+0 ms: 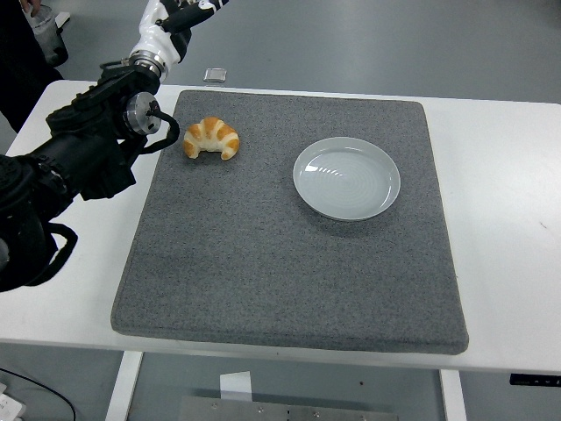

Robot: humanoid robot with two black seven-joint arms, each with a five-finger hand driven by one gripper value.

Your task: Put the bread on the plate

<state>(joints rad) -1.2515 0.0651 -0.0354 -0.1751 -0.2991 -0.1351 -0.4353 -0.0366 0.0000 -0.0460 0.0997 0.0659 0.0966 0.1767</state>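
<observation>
A golden croissant [210,138] lies on the grey mat [280,263] near its far left corner. An empty pale plate [346,178] sits on the mat to the right of the croissant, apart from it. My left hand [175,16] is raised beyond the table's far edge, above and left of the croissant, partly cut off by the picture's top. Its fingers are stretched out and hold nothing. The black left arm [88,149] lies along the mat's left side. The right arm is out of view.
A person [22,39] stands at the top left beside the table's far corner. A small flat object [215,74] lies on the floor just past the far edge. White table [508,219] shows around the mat.
</observation>
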